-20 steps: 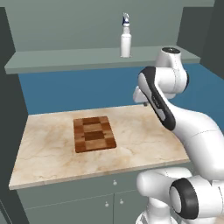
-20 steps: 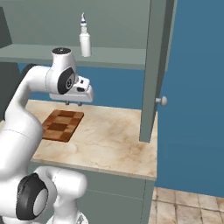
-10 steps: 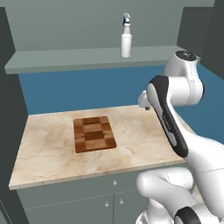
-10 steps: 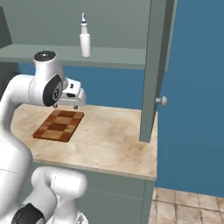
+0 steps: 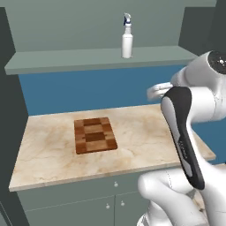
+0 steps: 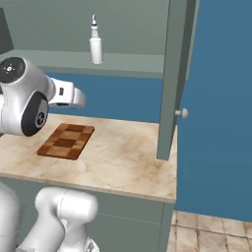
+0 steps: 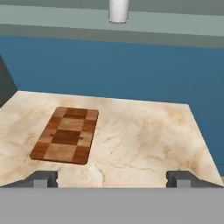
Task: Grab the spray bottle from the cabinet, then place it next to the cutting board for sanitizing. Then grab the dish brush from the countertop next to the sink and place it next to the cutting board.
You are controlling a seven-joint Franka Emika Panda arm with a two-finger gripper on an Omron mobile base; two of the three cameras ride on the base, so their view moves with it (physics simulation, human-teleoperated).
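Comparing with earlier frames: arm pulled back and up toward the base; big white link now nearer the cameras, in the left base view covering the countertop's right end
view shift: none, both base views framed as before; cutting board and spray bottle unmoved relative to each other
gripper: jaws spread wide, nothing between them; narrower a second ago, now fully apart
gripper place: hanging above the countertop's near edge, well short of the cutting board, facing the blue wall
fingertips: two dark tips just poking up at the bottom of the hand view, mostly cut off
spray bottle place: upright on the cabinet shelf, above and behind the cutting board, toward its right
spray bottle visibility: in the hand view just the white base showing at the top edge, nozzle cut off
cutting board place: flat on the countertop, left of centre, well apart from the gripper
cabinet door: standing open at the countertop's right end in the right base view, round knob on its edge
hard to tell: gripper itself only partly visible in both base views
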